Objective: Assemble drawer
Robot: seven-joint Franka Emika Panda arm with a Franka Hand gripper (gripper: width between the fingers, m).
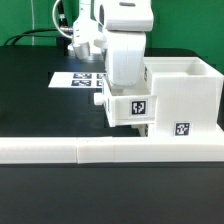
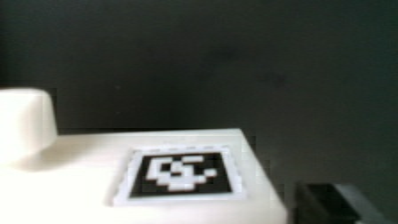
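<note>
Looking at the exterior view first: the big casing point(image 1: 180, 95) is sitting against the long white wall strip point(image 1: 110, 150), probably so the strip is bracing it while parts are being pushed in. A small tray point(image 1: 128, 108) is sitting at the casing's side on the exterior view's left, tag facing the camera, seemingly partway into or right against the casing; can't tell which. The arm point(image 1: 125, 40) is reaching down from above, wrist roughly vertical, hanging right over the tray and hiding the gripper, so I cannot tell whether the jaws are spread or clamped. The marker board point(image 1: 80, 78) is lying flat behind the arm, away from the casing.

Moving to the wrist view: the camera is pointing down at a white tagged surface point(image 2: 175, 170), likely the tray or casing top, very close. One dark fingertip point(image 2: 329, 205) is showing at the frame edge, the other is out of sight.
</note>
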